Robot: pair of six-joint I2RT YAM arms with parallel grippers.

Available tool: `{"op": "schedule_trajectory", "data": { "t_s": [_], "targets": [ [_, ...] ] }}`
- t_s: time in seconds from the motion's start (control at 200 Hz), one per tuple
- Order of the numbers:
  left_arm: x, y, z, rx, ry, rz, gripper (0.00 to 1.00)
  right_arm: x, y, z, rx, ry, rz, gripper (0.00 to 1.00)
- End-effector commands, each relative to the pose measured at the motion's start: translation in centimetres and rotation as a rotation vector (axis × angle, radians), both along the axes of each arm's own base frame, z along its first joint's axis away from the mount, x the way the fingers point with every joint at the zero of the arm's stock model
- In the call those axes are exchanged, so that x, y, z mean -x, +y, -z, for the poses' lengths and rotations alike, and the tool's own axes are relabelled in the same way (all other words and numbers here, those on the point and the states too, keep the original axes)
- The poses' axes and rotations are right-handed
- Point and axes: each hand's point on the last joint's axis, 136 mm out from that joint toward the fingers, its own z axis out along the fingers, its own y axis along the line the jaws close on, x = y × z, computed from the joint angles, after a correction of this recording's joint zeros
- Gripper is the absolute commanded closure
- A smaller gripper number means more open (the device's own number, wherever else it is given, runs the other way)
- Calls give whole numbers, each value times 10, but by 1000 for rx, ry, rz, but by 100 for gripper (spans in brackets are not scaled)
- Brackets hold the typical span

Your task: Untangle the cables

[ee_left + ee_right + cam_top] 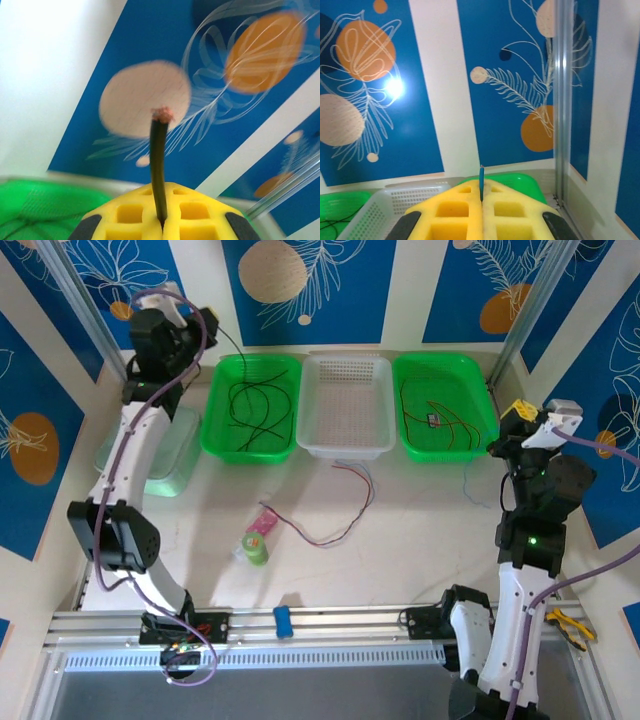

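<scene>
Your left gripper [161, 222] is clamped on a black cable [158, 160], its copper tip standing above the fingers [130, 215]. A green basket [35, 205] sits below and left of it, with the patterned wall [125, 50] close ahead. Between the two grippers, a red cable [346, 530] lies on open table [420, 550]. Your right gripper [481, 200] pinches a blue cable [481, 182] by its tip, a metal post [562, 100] close on its right. Below the fingers, the held black cable is in view.
</scene>
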Motion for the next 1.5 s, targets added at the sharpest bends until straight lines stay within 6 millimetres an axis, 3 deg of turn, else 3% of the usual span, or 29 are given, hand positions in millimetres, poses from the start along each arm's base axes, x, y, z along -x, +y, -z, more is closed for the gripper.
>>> {"op": "schedule_trajectory", "data": {
  "t_s": [0.0,0.345,0.645,0.735,0.84,0.9,1.04,1.286,1.496],
  "targets": [
    [-16,-2,73,-75,160,-15,100,8,12,-19,18,-30,-44,100],
    [-19,-23,237,-198,617,27,100,9,24,-25,61,-26,-96,100],
    [-20,-35,304,-223,791,72,100,8,28,-29,76,-19,-113,100],
    [-19,-41,316,-233,834,94,86,10,41,-34,99,-24,-181,100],
    [-19,-44,319,-240,834,87,53,11,54,-42,121,-22,-241,100],
    [-20,-44,317,-243,831,82,45,11,55,-47,133,-27,-238,100],
    [-21,-35,296,-283,789,27,38,5,50,-56,135,-38,-203,100],
    [-22,-33,224,-276,638,16,34,-20,41,-74,101,-59,-174,100],
    [3,-38,179,-226,558,40,33,-51,37,-95,70,-121,-159,100]
  ]
}}
